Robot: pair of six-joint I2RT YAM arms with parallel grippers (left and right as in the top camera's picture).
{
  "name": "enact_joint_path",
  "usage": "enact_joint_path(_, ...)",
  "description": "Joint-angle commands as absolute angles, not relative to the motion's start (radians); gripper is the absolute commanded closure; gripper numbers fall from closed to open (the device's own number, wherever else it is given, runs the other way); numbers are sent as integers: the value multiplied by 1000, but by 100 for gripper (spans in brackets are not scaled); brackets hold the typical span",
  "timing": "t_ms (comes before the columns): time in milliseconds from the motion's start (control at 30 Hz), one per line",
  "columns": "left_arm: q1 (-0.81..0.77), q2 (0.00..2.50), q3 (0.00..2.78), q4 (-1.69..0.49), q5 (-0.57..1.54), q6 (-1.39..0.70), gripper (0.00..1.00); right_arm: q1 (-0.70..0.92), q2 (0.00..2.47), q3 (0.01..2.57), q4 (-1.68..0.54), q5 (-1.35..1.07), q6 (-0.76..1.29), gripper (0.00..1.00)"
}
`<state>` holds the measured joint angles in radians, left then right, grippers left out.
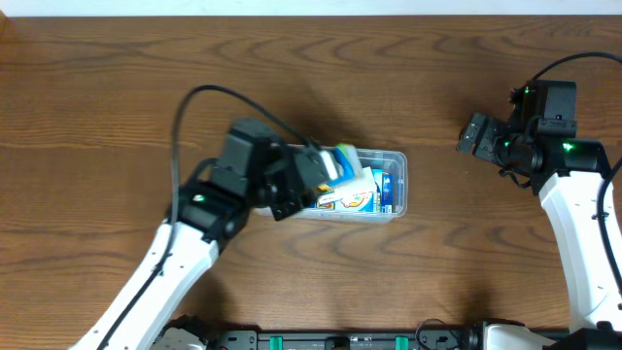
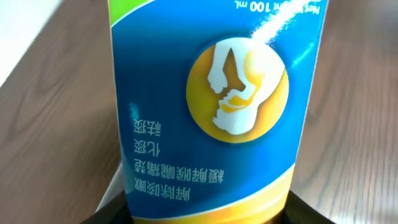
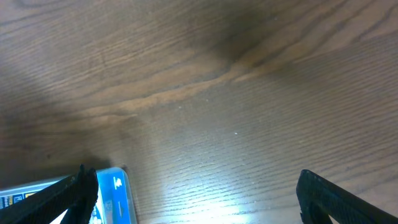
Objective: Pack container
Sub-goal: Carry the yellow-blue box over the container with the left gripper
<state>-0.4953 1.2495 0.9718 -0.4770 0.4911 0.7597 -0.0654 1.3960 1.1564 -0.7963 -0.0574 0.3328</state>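
The clear plastic container (image 1: 401, 187) lies at the table's middle with small boxes in it: a white, orange and blue one (image 1: 348, 200) and a blue one (image 1: 388, 187). My left gripper (image 1: 319, 177) is over the container's left end, half open around a blue box (image 1: 344, 161). In the left wrist view this blue box (image 2: 211, 93), with a yellow circle and Chinese print, fills the frame between the jaws (image 2: 205, 216). My right gripper (image 1: 474, 136) is open and empty, above bare table to the right of the container. The right wrist view shows its open jaws (image 3: 199, 205) and the container's end (image 3: 118, 196).
The wooden table (image 1: 117, 87) stretches around the container. The left arm (image 1: 185, 243) reaches in from the front left. The right arm (image 1: 573, 204) stands at the right edge.
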Motion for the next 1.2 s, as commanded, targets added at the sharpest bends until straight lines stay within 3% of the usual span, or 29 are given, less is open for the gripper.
enact_joint_path(0,-540,1291,973,-459,510,894,42,-71,1394,1159,-798,-64,344,1)
enact_joint_path(167,-577,1369,973,-416,505,914,37,-71,1394,1159,-797,-64,344,1)
enact_joint_path(300,-581,1392,973,-405,505,912,26,-71,1394,1159,-798,-64,344,1)
enact_joint_path(933,-579,1439,974,-402,310,832,26,-71,1394,1159,-798,-64,344,1)
enact_joint_path(1167,-578,1518,974,-371,107,756,26,-71,1394,1159,-797,-64,344,1)
